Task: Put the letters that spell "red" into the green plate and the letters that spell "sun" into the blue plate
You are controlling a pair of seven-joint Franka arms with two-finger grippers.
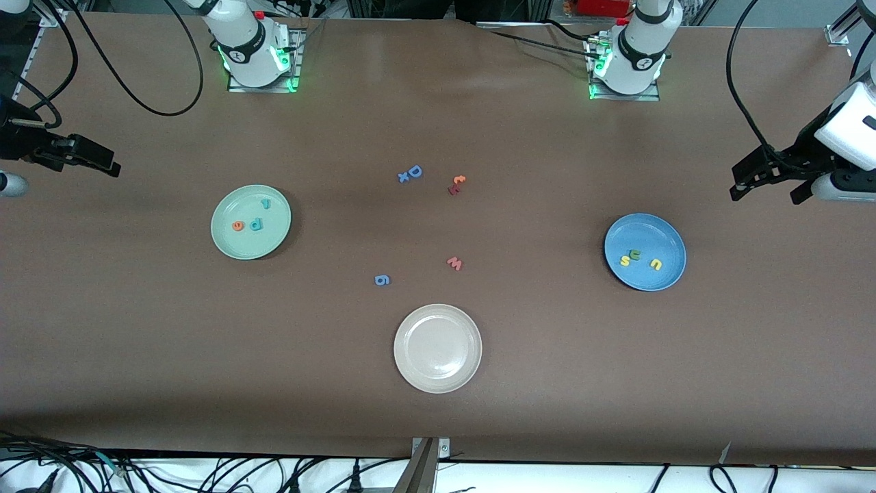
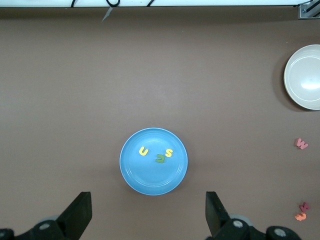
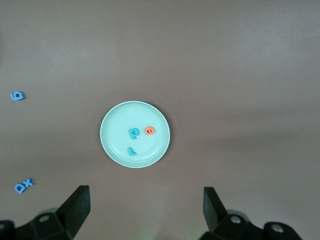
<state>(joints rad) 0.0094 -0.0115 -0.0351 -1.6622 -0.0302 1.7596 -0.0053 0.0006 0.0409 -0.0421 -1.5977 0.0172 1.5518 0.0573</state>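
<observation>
The green plate (image 1: 250,222) lies toward the right arm's end of the tabletop (image 1: 547,383); in it rest the teal r (image 1: 266,203), the orange e (image 1: 238,225) and the teal d (image 1: 256,224), the e and d just beside each other, the r a little apart. The blue plate (image 1: 645,251) lies toward the left arm's end; it holds the yellow s (image 1: 625,260), the olive n (image 1: 635,255) touching it, and the yellow u (image 1: 655,264) near them. So both words seem sorted, and the task looks complete. The other letters stay on the tabletop between the plates because they belong to no word; the white plate (image 1: 437,348) holds nothing. The left gripper (image 2: 149,212) hangs high above the tabletop beside the blue plate, jaws wide apart and holding nothing; the right gripper (image 3: 146,209) hangs likewise beside the green plate, jaws also spread and without load; I judge the right arm waits while the left still moves.
</observation>
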